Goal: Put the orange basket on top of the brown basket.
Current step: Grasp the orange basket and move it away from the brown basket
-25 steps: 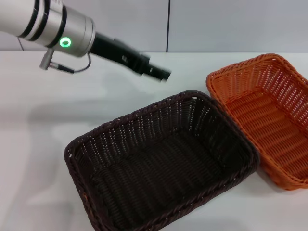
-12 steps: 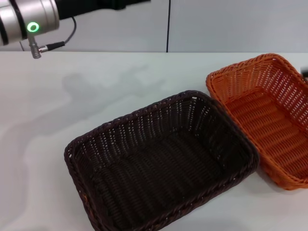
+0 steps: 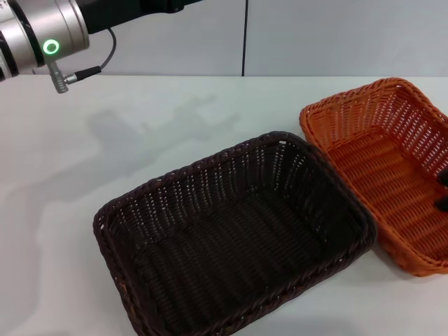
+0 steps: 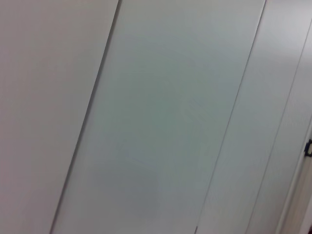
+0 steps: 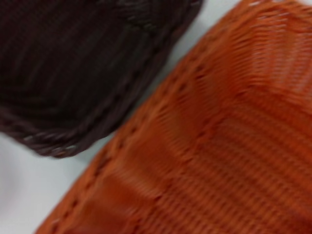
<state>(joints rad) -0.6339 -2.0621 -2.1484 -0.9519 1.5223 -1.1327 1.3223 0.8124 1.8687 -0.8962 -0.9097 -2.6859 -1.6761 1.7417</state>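
Two baskets are counted on the white table [image 3: 105, 140], one of each colour. Nearest the camera, the brown basket [image 3: 234, 234] is seen at the 6 o'clock side of the head view, set at an angle, open side up, nothing inside it. Just beyond and to the 3 o'clock side, the orange basket [image 3: 385, 164] is seen lying on the tabletop beside it, not stacked; the two braided rims are nearly touching along one side, and whether they actually meet cannot be told. The orange basket is cut off by the picture's 3 o'clock edge.

A small dark piece of the right gripper [image 3: 443, 189] is glimpsed at that same edge, over the orange basket's interior; too little of it is shown for its finger state to be told. In the right wrist view, the orange basket's woven wall [image 5: 219, 146] is shown close up, with a corner of the brown basket [image 5: 83, 73] alongside and a strip of table between them.

Farthest back, at 10 to 11 o'clock, the left arm [image 3: 42, 35] is held high above the table's rear edge, a green ring lit on it. Its gripper is outside the head view; only the pale wall panels [image 4: 161, 122] are shown by its wrist camera.
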